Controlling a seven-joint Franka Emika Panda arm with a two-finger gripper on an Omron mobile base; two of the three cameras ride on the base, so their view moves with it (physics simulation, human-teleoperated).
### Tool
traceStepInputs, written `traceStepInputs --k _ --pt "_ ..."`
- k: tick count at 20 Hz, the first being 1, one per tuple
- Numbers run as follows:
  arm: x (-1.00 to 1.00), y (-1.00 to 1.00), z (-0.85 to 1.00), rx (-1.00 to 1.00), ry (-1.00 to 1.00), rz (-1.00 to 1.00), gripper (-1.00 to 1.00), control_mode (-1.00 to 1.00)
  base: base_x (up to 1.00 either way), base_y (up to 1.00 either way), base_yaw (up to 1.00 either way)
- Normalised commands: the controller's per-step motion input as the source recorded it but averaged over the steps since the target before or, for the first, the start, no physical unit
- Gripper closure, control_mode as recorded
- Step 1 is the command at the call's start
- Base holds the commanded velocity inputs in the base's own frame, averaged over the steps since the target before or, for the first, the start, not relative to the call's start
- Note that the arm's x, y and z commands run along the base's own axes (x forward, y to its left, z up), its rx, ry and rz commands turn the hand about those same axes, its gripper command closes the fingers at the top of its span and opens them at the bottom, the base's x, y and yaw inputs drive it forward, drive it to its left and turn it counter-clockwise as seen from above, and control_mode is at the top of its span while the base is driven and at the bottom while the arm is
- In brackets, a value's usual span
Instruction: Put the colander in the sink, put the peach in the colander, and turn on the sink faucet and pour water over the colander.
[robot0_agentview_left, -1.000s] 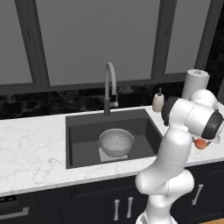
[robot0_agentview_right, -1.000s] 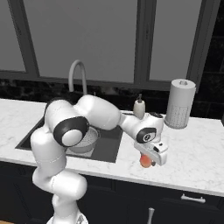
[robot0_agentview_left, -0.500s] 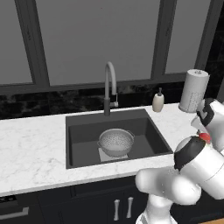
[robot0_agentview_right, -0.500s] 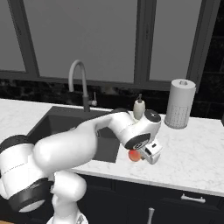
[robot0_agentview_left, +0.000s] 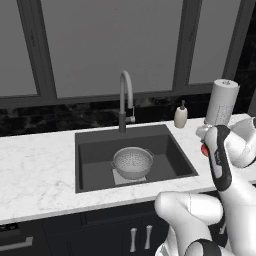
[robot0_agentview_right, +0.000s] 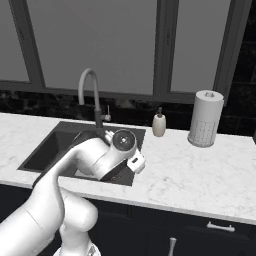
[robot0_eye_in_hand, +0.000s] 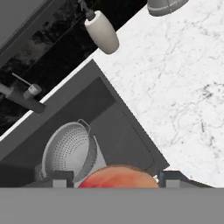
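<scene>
Now: peach up in the pincer, swung w/ the arm from over the right counter toward the sink.
Pincer clamped on peach, tips either side. Colander already in sink, upright, mouth up, rim handles lined roughly left-right in left base view; round, so no real long axis. Peach sits beside its rim in hand view; drop-in looks next, faucet after.

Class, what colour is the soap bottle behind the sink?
Beige soap bottle with a dark pump; clearest in the hand view.
</scene>
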Motion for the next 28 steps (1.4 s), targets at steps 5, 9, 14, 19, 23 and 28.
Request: traceStepInputs --k 5,9,14,19,23,28 --pt "0.96 0.42 0.51 0.21 0.31 0.37 1.00 -1.00 0.00 0.00 0.00" --pt "1.00 0.13 0.11 0.25 0.23 0.54 1.00 -1.00 0.00 0.00 0.00" --pt "0.87 0.28 -0.08 0.17 0.08 0.41 1.00 -1.00 0.00 0.00 0.00" --pt "0.51 0.81 -0.52 0.00 0.00 0.19 1.00 -1.00 0.00 0.00 0.00" --pt "0.24 0.94 -0.76 -0.03 0.00 0.12 1.00 -1.00 0.00 0.00 0.00" --pt "0.26 0.61 -0.77 0.00 0.00 0.14 1.00 -1.00 0.00 0.00 0.00"
